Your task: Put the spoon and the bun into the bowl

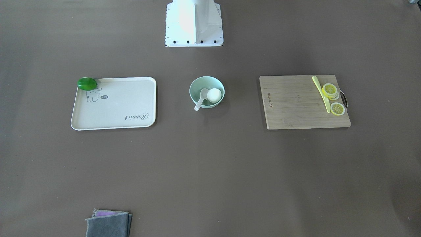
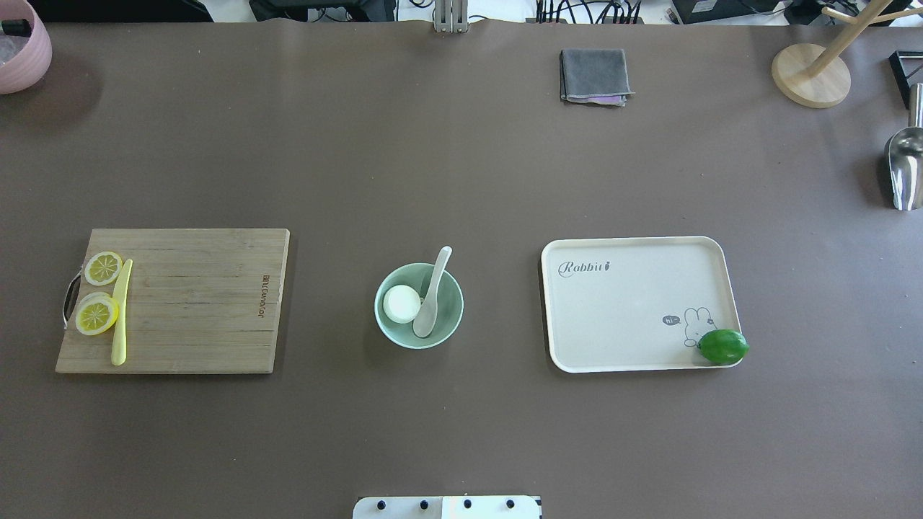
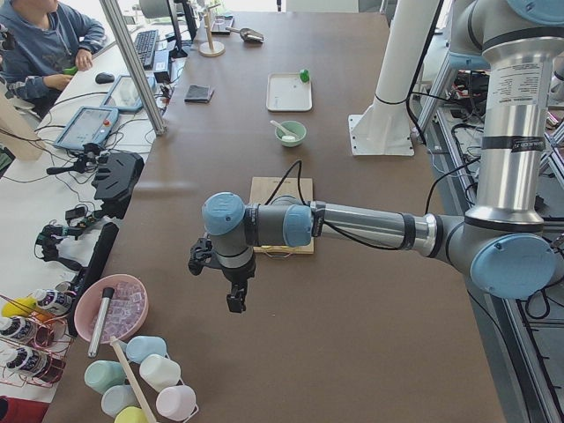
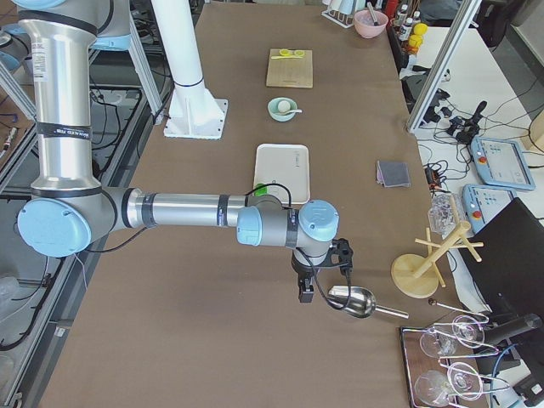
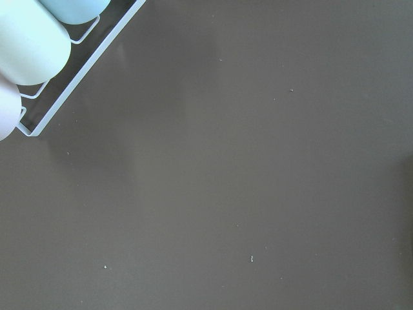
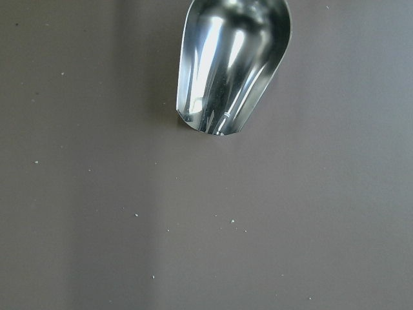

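The mint-green bowl (image 2: 445, 328) stands at the table's middle. The white bun (image 2: 401, 303) lies in it. The white spoon (image 2: 433, 292) also rests in it, scoop down, with its handle leaning over the far rim. In the front-facing view the bowl (image 1: 197, 83) holds the bun (image 1: 214, 94) and the spoon (image 1: 200, 100). My left gripper (image 3: 231, 298) hangs over bare table far out at the left end. My right gripper (image 4: 306, 293) hangs far out at the right end. I cannot tell whether either is open or shut.
A cutting board (image 2: 195, 299) with lemon slices (image 2: 97, 315) and a yellow knife (image 2: 120, 313) lies to the left. A tray (image 2: 634, 310) with a green lime (image 2: 723, 347) lies to the right. A metal scoop (image 6: 232, 64) lies under the right wrist, and cups (image 5: 32, 39) are near the left.
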### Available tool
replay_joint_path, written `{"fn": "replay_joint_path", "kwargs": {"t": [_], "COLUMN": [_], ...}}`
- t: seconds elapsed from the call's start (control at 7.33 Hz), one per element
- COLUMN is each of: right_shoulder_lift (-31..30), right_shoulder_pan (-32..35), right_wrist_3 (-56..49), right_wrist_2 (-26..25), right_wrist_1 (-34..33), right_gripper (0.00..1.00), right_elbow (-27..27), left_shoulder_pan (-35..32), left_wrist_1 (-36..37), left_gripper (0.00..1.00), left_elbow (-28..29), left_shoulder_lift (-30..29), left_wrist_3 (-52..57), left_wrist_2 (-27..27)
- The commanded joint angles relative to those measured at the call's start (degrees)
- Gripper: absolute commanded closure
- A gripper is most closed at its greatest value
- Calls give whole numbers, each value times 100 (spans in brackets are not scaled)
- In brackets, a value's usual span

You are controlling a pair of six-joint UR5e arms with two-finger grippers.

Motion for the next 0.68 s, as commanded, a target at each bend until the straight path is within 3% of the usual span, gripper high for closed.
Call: {"fn": "replay_joint_path", "kwargs": {"t": [0.0,0.55], "right_shoulder_lift": [-7,-33], "right_shoulder_pan": [29,90], "right_wrist_3": [-2,-11], "right_wrist_2": [-4,49], "right_wrist_1": [8,-1], "right_gripper": [0,0], "right_elbow": [26,132], "left_shoulder_pan": [11,20], "left_wrist_1": [-18,-45], "left_gripper": [2,2], "left_elbow": [12,-23], "left_shoulder_lift": [49,31], "left_wrist_3": [3,3], "left_wrist_2": [-3,-3]}}
